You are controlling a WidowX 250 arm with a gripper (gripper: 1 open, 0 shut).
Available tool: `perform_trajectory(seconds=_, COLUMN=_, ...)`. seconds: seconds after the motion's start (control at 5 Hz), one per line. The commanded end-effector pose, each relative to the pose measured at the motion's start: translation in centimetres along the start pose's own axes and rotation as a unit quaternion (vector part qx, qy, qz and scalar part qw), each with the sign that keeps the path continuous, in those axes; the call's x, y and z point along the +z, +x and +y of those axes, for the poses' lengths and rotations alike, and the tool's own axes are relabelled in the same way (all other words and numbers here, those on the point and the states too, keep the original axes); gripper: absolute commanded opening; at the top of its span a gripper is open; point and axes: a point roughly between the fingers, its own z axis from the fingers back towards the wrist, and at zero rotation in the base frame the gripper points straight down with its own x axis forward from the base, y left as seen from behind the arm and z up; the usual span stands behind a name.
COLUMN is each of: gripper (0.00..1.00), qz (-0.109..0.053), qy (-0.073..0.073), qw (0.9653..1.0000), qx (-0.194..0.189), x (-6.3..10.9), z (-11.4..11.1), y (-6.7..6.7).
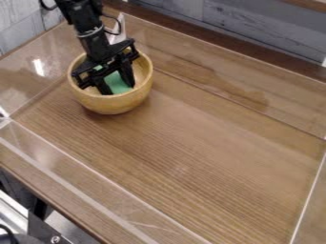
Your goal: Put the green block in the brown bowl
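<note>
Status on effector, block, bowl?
End effector fingers apart, down inside bowl. Green block in bowl, between or under the fingers; grip can't be confirmed. Nothing seen blocking the bowl besides the arm.

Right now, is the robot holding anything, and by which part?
Yes, it looks like the black end effector grips the bright green block by its upper part, inside the light-brown wooden bowl.

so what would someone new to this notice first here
Probably the round tan bowl near the table's left side, with the black gripper reaching down into it. Next, the green block inside the bowl, a bright patch between the dark fingers.
</note>
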Motion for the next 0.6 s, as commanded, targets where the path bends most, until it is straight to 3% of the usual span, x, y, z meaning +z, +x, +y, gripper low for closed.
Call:
perform_trajectory(seconds=0.0, gripper=0.0, qz=0.01, qy=0.021, qw=0.9996, qx=0.017, x=-1.27, z=1.31, y=0.54)
perform_trajectory(seconds=0.4, gripper=0.0, qz=0.013, qy=0.026, qw=0.9994, qx=0.02, x=-1.29, z=1.44, y=0.73)
